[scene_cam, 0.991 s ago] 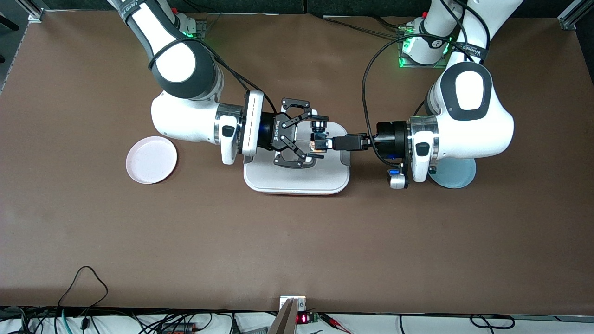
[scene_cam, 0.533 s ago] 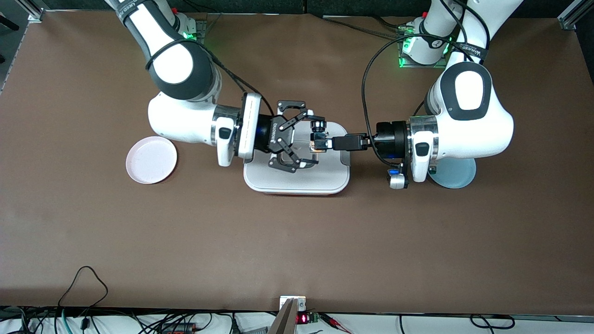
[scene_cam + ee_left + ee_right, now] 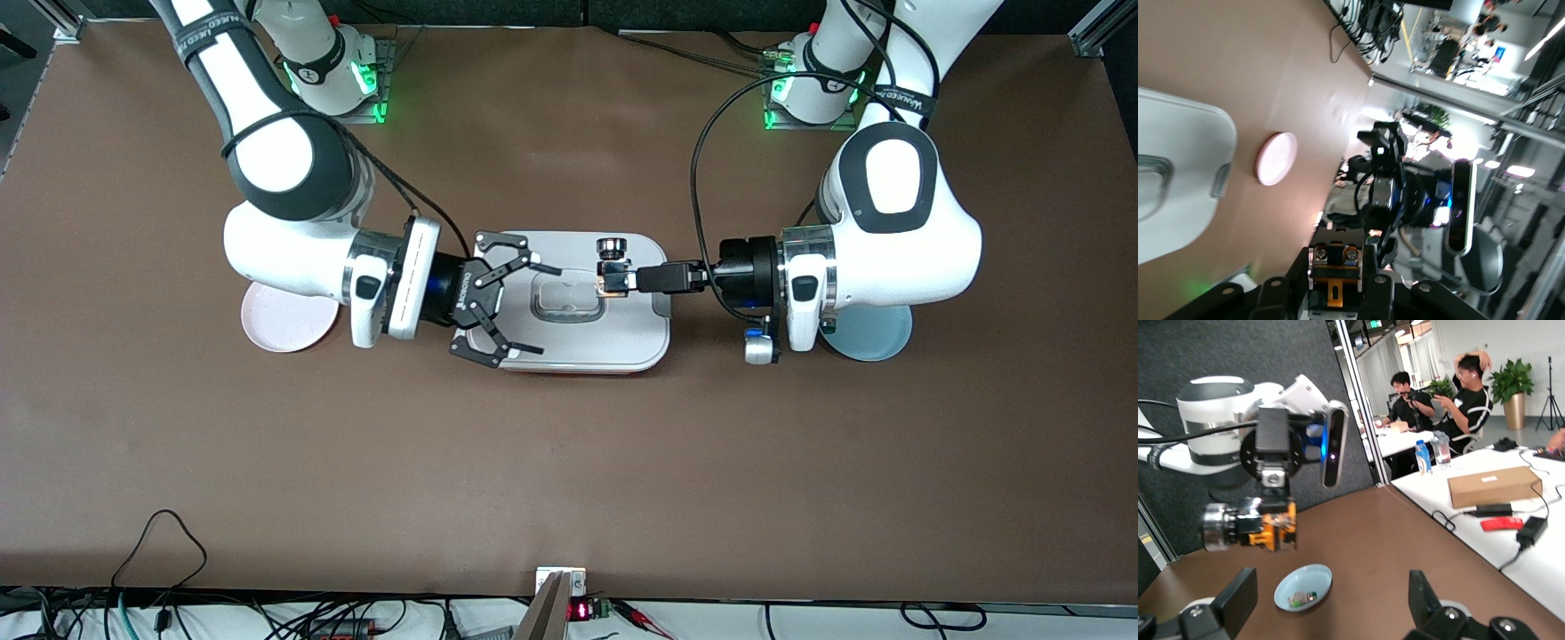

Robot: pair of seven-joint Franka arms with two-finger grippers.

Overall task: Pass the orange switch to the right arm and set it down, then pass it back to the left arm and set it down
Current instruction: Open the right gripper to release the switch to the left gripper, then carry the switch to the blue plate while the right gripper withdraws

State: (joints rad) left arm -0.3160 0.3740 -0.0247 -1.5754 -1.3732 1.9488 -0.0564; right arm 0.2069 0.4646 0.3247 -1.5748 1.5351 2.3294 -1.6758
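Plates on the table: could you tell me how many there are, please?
2. A pink plate lies at the right arm's end, partly under that arm; a blue plate lies at the left arm's end, partly hidden by that arm.

front: high, faces arm bases | wrist cams: level, facing each other | shared: orange switch

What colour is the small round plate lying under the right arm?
Pale pink; the small round plate shows best in the front view.
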